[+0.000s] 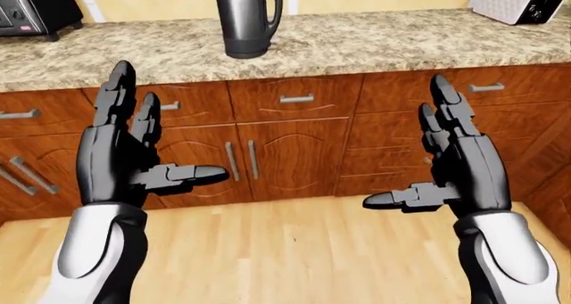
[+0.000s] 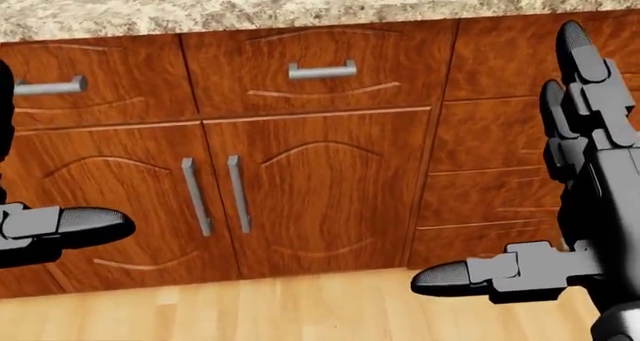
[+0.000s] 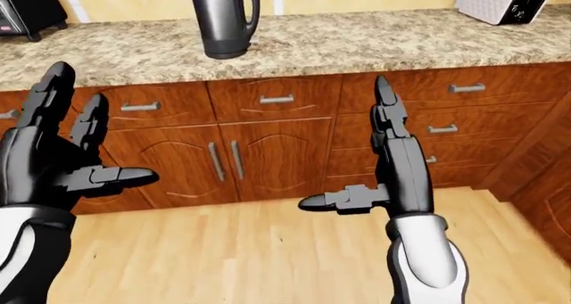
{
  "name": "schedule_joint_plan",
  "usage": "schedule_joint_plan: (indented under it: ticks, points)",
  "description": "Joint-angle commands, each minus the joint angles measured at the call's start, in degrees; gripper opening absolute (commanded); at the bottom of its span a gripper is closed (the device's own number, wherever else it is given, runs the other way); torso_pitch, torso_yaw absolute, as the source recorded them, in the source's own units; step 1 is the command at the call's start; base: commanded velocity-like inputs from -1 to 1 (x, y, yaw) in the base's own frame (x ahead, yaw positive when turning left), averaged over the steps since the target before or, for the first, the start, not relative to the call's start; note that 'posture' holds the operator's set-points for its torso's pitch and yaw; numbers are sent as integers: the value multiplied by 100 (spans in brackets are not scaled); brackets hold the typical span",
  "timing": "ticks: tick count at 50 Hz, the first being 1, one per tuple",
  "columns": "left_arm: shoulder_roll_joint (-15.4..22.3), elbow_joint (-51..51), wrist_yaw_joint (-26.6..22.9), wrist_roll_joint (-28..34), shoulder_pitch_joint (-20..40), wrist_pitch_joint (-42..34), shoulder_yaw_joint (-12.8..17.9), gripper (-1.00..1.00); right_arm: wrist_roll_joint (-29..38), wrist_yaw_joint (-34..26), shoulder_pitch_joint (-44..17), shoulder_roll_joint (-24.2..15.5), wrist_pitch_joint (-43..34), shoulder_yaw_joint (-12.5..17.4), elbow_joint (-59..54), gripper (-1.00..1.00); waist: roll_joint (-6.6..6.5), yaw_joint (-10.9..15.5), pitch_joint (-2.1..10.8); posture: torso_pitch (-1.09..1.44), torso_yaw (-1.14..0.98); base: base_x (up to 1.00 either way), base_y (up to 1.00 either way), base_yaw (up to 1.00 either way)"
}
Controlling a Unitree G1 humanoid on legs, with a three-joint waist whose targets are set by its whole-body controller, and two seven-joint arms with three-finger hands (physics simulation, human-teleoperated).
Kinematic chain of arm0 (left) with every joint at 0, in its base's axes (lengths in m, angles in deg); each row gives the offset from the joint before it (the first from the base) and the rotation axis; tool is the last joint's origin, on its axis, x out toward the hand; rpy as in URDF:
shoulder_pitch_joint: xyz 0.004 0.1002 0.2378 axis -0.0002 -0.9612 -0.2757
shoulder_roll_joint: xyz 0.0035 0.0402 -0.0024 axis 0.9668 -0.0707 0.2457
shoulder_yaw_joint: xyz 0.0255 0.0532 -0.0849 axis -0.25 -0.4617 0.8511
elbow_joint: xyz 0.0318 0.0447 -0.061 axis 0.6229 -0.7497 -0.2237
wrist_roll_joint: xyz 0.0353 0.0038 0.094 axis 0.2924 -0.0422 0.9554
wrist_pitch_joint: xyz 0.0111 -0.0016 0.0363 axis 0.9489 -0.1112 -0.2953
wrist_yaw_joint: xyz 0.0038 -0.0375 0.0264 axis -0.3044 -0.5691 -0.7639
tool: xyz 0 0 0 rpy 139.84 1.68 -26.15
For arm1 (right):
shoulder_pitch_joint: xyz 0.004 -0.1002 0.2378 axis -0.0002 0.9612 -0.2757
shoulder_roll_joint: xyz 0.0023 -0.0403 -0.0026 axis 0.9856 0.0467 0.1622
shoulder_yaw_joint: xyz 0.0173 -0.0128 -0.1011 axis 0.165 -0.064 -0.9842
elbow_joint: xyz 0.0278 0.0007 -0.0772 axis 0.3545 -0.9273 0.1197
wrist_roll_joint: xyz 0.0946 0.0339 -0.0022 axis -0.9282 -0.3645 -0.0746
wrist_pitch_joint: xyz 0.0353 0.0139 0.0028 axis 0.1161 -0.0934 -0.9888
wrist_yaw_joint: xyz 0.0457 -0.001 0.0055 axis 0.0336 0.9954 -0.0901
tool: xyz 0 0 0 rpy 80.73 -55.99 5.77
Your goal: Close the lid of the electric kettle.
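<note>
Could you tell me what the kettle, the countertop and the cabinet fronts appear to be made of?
The electric kettle looks like dark brushed metal with a soft sheen, though coated plastic is possible. The countertop looks like polished speckled granite. The cabinet fronts look like glossy reddish wood with visible grain, and their handles like satin metal.

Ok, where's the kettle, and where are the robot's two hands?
kettle (image 1: 244, 20): left-eye view, middle of its dark body.
left hand (image 1: 116, 160): left-eye view, on the palm.
right hand (image 1: 468, 170): left-eye view, on the palm.
</note>
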State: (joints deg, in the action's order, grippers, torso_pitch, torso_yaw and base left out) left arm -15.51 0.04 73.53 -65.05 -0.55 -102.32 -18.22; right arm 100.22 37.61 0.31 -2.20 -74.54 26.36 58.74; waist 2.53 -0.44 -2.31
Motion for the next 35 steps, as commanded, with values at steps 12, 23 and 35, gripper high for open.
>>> schedule_joint_plan:
  ticks: [12, 23, 35]
  points:
    - [-27, 149, -87, 94, 82, 126, 3, 100, -20, 55, -90, 14, 130, 77, 69, 100, -807, -118, 97, 0, 0, 0, 40, 0]
    - [-65, 119, -154, 227, 35, 189, -66, 100, -150, 251, -124, 24, 158, 102, -5, 100, 20, 100, 121, 0, 0, 0, 0, 0]
    - [-111, 59, -251, 403, 3, 290, -140, 100, -342, 401, -206, 1, 151, 136, -3, 100, -261, 81, 181, 0, 0, 0, 0, 0]
